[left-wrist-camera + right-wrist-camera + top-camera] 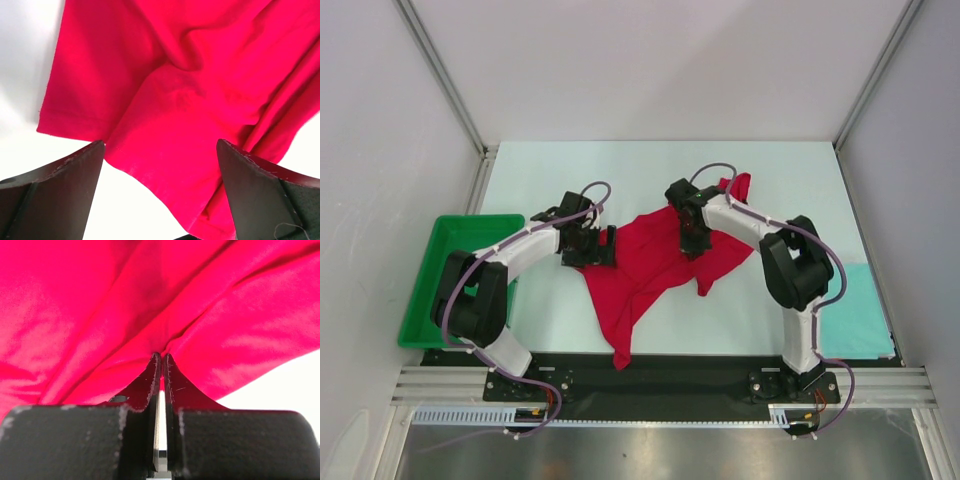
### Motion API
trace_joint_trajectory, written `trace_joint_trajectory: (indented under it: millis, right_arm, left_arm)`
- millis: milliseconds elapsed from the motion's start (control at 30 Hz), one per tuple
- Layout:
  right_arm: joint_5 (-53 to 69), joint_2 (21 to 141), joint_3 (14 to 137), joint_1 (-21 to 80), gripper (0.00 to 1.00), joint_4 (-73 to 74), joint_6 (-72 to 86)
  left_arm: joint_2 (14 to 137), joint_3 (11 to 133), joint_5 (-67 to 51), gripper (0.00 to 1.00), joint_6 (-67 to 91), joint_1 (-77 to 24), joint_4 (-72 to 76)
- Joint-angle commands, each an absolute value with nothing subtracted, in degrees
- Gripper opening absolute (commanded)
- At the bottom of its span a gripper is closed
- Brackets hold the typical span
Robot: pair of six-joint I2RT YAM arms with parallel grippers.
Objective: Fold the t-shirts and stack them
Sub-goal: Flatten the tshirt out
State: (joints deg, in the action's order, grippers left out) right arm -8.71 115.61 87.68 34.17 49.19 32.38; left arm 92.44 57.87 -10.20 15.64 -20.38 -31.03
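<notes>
A bright red t-shirt (650,270) lies crumpled in the middle of the table, one tail trailing toward the near edge. My right gripper (691,243) is shut on a pinch of the red t-shirt (100,305); its fingertips (156,362) meet with cloth bunched between them. My left gripper (600,247) stands open at the shirt's left edge, its two fingers (75,170) spread wide over the hem of the red t-shirt (175,100), nothing between them. A pale teal folded t-shirt (855,315) lies flat at the table's right side.
A green plastic tray (440,250) sits on the table's left edge beside my left arm. White walls close in the back and both sides. The black mounting rail (650,385) runs along the near edge.
</notes>
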Motion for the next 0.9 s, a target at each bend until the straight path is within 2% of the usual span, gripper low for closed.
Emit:
trace_joint_trajectory:
  millis: [0,167,300,367,433,467,533,700,767,800,867]
  right_arm:
    - [-10.1,109.6,86.4,33.3,0.0,49.7,31.3]
    - [-10.1,102.2,81.5,32.0,0.01,49.3,28.8]
    - [-3.7,98.0,75.9,29.1,0.05,45.5,27.7]
    - [2.9,96.9,72.7,27.5,0.0,42.5,27.5]
    - [4.8,96.1,70.9,25.8,0.0,41.3,28.3]
    - [5.6,95.7,70.4,25.4,0.02,41.0,28.1]
    - [7.4,94.5,68.4,24.3,0.14,39.5,27.2]
    - [11.5,93.0,65.0,21.7,0.08,36.8,27.7]
    - [11.7,92.7,64.2,21.2,0.14,36.7,27.2]
    - [11.5,92.6,63.9,21.3,0.23,36.3,27.2]
    - [11.9,92.6,63.5,21.0,0.24,36.0,26.9]
  left_arm:
    - [89.6,57.6,-8.6,1.0,17.1,-20.2,-32.0]
    - [89.0,56.6,-9.4,1.0,19.5,-20.2,-32.3]
    - [88.2,55.9,-11.4,1.0,21.8,-20.2,-33.0]
    - [87.5,55.7,-12.0,1.0,22.7,-20.2,-32.9]
    - [87.5,55.8,-11.9,1.0,22.9,-20.2,-33.3]
    - [87.9,55.9,-11.8,1.0,23.3,-20.2,-33.7]
    - [88.2,55.7,-12.0,1.0,23.6,-20.2,-34.0]
    - [89.2,55.5,-13.7,1.0,24.9,-20.2,-33.6]
    - [89.4,55.8,-14.1,1.0,24.9,-20.2,-33.7]
    - [89.3,56.0,-14.1,1.0,24.8,-20.2,-33.7]
    - [89.4,56.1,-14.0,1.0,24.9,-20.2,-33.6]
